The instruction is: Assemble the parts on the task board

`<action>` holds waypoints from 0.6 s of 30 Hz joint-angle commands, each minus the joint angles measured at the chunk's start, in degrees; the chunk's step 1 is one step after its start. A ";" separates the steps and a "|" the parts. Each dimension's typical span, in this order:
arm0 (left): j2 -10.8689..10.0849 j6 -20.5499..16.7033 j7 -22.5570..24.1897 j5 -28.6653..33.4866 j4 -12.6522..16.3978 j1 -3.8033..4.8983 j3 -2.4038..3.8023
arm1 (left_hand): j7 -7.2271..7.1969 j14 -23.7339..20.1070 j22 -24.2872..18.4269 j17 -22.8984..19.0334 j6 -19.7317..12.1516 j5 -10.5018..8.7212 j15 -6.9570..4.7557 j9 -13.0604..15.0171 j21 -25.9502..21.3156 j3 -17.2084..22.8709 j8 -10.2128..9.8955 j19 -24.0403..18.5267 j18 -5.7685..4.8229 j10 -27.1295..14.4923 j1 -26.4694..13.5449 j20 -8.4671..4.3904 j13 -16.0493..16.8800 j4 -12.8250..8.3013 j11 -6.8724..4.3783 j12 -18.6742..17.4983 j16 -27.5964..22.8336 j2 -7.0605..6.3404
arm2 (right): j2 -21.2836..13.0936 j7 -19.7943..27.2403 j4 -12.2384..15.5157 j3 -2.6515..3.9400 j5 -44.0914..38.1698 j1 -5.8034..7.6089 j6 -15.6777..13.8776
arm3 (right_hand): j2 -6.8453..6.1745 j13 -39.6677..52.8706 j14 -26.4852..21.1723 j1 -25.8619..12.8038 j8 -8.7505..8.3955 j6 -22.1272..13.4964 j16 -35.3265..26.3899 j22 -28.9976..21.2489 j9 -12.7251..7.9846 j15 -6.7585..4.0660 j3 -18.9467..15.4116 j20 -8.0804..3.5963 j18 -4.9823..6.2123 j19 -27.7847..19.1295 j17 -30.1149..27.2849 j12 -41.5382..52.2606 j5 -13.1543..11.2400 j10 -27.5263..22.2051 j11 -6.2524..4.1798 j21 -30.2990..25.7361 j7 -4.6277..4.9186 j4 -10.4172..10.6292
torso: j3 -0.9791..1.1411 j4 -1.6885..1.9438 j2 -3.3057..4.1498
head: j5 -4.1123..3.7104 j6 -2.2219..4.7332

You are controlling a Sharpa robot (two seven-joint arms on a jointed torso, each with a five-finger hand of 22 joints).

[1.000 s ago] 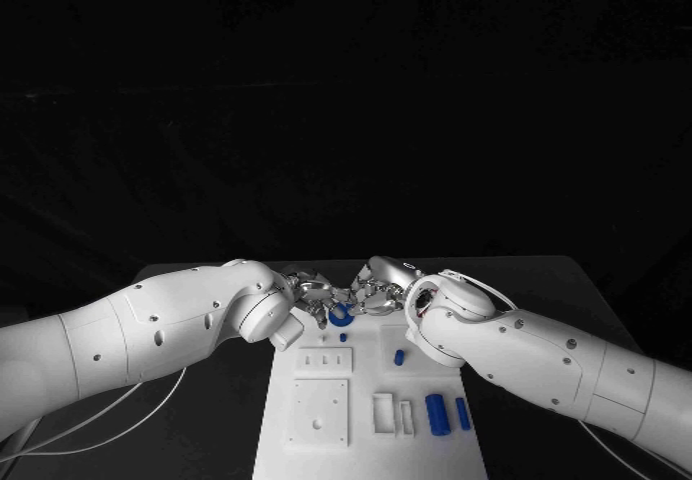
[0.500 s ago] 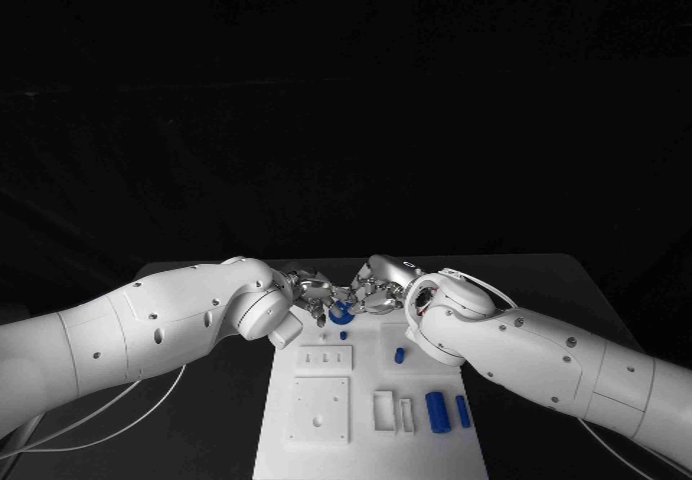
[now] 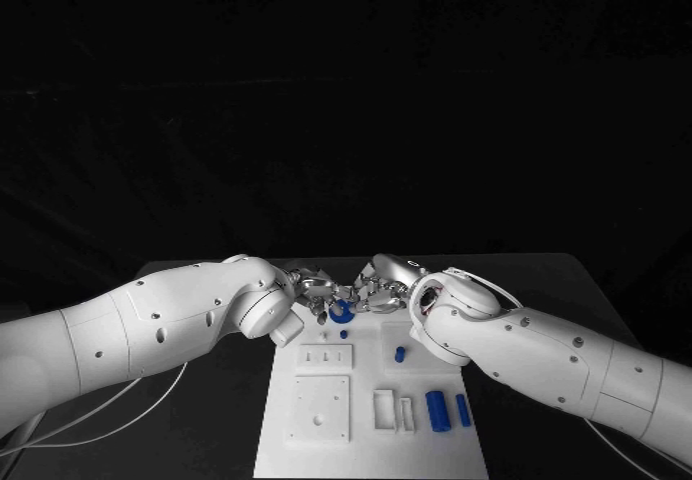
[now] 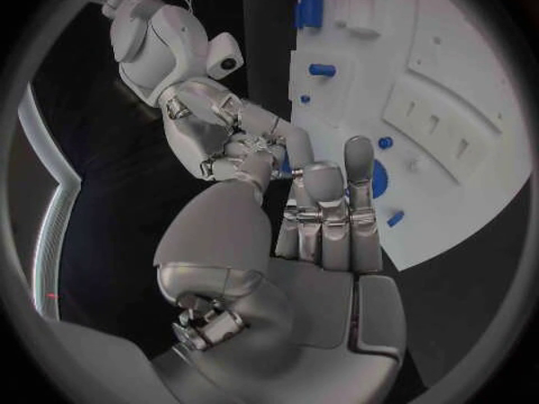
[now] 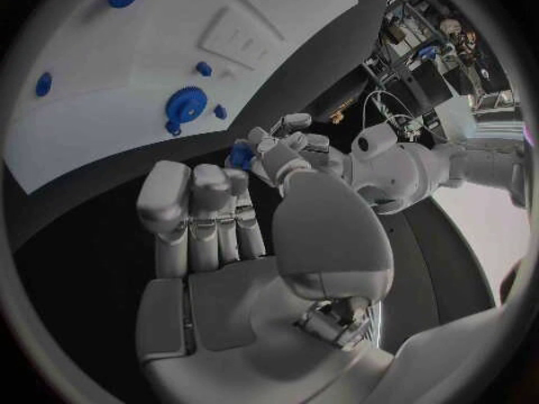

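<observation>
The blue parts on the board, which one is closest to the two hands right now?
The round blue gear at the board's far end, right beneath where the left hand and right hand meet. The blue cylinders lie at the near end, well clear of both.

In the head view the left hand (image 3: 310, 291) and the right hand (image 3: 378, 290) meet fingertip to fingertip over the far end of the task board (image 3: 325, 455), and they cover that end of it together with most of a blue part (image 3: 342, 313) that shows between them; whether either hand grips this part cannot be told. The right forearm hides the board's right edge beside the small blue peg (image 3: 400, 353). The board's near end is cut off by the picture's bottom edge. In the right wrist view a small blue piece (image 5: 241, 156) sits among the left hand's fingertips, too small to make out.
</observation>
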 commanded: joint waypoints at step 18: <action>-0.76 3.08 -5.56 -5.91 -0.97 -0.03 -0.72 | -5.14 0.73 1.82 3.13 8.46 3.06 -0.54 34.52 0.04 0.87 0.32 0.90 -0.60 2.93 -1.26 -0.50 -0.02 -1.05 -0.53 3.09 1.55 0.11 | -11.89 4.59 6.73 0.73 4.55 -1.05 -3.85 | -3.27 -12.55 -4.32 6.12 -0.66 -11.65 -4.97 3.48 -0.46 1.56 -8.89 1.84 1.73 -0.94 -6.88 -2.76 3.51 -5.07 1.82 -19.58 2.46 6.25 | 0.22 -0.49 -0.36 | 0.61 -0.76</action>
